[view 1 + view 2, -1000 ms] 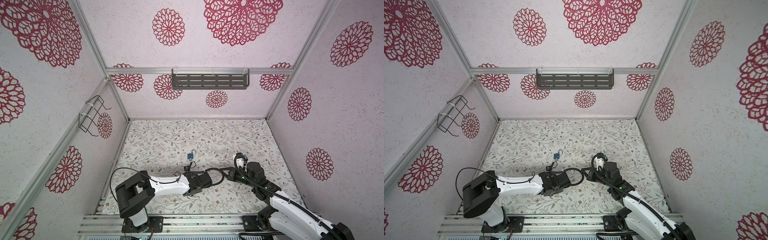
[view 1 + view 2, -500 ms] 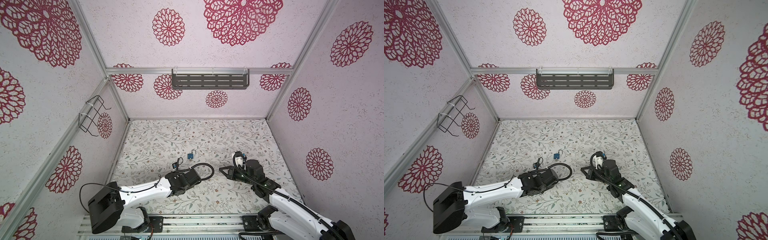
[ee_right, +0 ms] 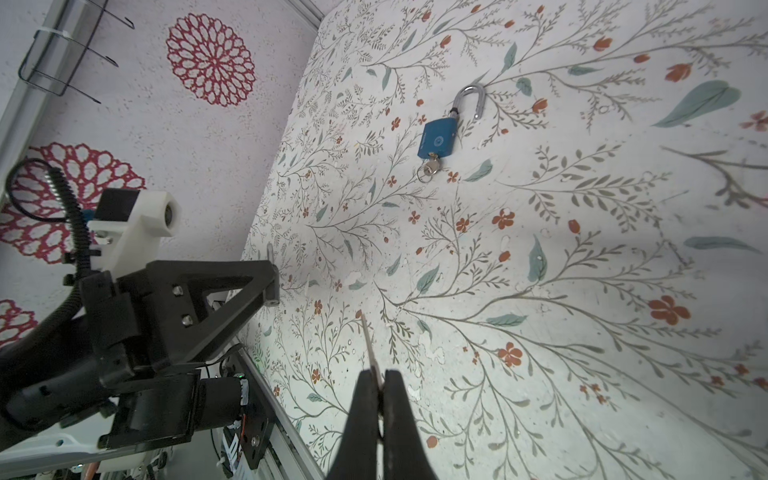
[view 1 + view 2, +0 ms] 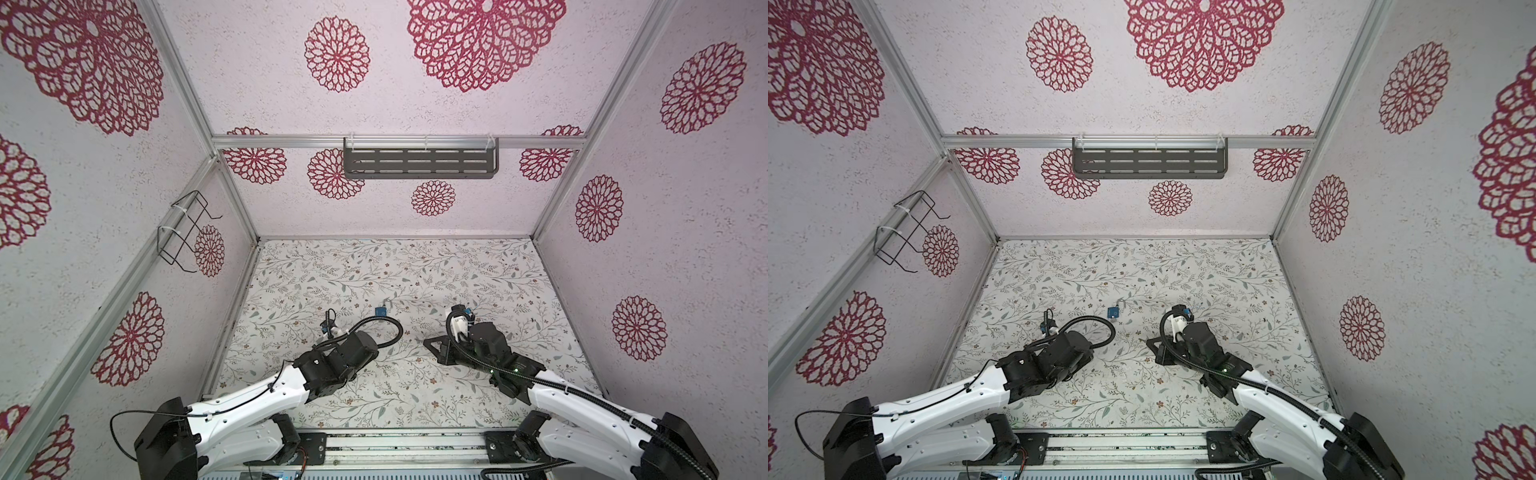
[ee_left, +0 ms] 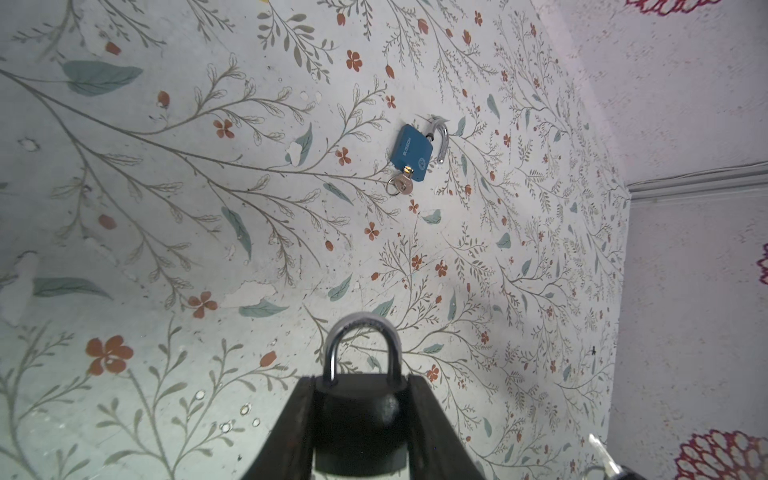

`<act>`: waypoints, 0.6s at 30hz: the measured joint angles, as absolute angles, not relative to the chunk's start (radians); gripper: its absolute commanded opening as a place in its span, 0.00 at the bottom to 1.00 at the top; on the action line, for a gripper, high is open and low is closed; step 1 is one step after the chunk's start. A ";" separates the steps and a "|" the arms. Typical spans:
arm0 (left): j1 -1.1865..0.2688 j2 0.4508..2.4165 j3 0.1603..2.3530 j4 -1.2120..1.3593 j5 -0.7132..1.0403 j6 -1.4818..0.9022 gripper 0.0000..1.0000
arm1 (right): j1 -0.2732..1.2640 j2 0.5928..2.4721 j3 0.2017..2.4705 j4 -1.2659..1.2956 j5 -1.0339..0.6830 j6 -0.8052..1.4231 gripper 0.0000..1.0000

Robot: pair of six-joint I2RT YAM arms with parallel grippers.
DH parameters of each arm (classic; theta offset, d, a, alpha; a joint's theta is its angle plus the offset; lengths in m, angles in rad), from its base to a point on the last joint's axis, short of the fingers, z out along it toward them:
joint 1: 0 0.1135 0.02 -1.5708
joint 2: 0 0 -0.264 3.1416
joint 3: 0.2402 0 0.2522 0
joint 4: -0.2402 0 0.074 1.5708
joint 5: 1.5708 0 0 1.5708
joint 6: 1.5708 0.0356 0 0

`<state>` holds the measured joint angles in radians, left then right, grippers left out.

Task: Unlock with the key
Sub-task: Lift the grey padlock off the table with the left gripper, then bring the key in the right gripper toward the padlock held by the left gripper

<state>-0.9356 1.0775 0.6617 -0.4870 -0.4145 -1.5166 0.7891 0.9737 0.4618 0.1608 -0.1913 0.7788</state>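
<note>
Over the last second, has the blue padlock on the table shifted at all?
No. In a top view the blue padlock lies on the same spot of the floral tabletop pattern, no nearer the back rail than before.

Red-rosette walls point(image 4: 374, 216), floral floor point(image 4: 415, 270) seemingly scuffed, slotted shelf point(image 4: 419, 164), wire rack point(image 4: 185, 232)

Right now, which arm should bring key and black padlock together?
Right. The right hand is shut on the key, blade sticking out free; the left hand grips the black padlock, shackle closed, so it should probably just hold steady.
</note>
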 measured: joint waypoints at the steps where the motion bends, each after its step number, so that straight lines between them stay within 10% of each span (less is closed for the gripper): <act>1: -0.935 1.072 0.660 -0.483 -0.417 -1.525 0.11 | 0.809 0.974 0.461 0.171 -0.167 0.779 0.00; 18: -0.931 0.992 0.658 -0.436 -0.456 -1.632 0.10 | 1.156 1.201 0.455 0.506 0.176 0.777 0.00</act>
